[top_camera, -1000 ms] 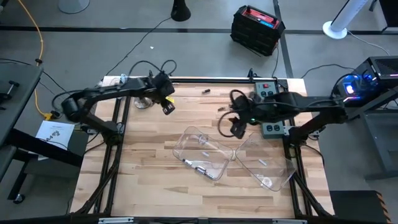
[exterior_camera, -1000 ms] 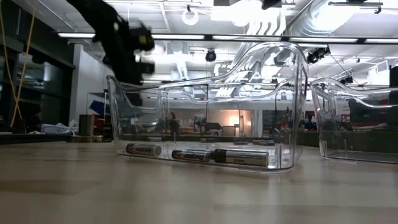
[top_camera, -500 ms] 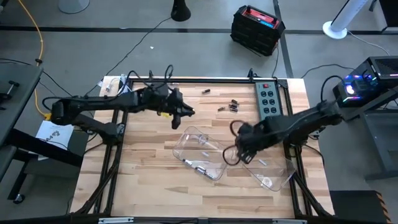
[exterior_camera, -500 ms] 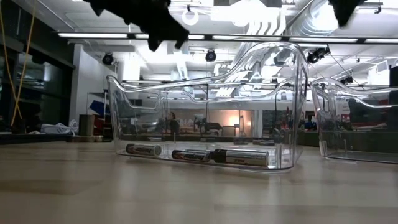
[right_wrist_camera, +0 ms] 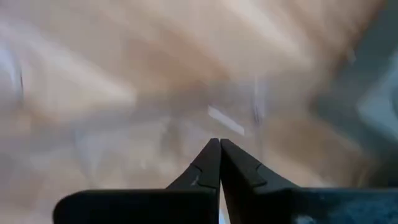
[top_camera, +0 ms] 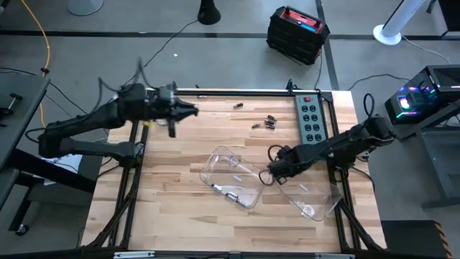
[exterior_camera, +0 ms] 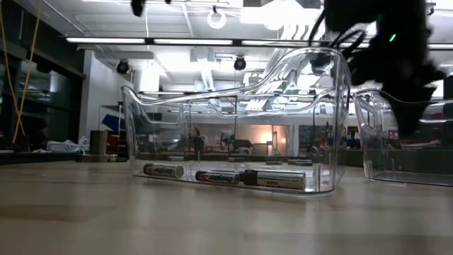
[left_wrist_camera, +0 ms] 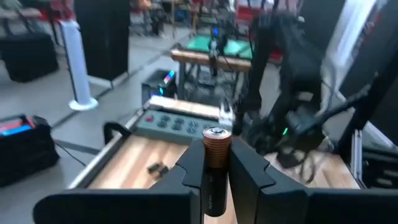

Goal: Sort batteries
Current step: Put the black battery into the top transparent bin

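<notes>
Left gripper (left_wrist_camera: pixel 214 180): over the table's far left part, clamped on a copper-topped dark cylindrical battery (left_wrist_camera: pixel 215 155) standing upright between its fingers.
Right gripper (top_camera: pixel 269 175): fingers pressed together, holding nothing, at the gap between the two clear plastic trays.
Left clear tray (top_camera: pixel 231 176): mid-table; three dark batteries (exterior_camera: pixel 256 178) lie on its floor.
Right clear tray (top_camera: pixel 310 191): empty.
Loose dark batteries (top_camera: pixel 268 122): on the wood beside the grey power strip (top_camera: pixel 310 117).

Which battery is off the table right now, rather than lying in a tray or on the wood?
The copper-topped battery clamped upright in the left gripper; the others lie flat in the left tray or loose on the table.
</notes>
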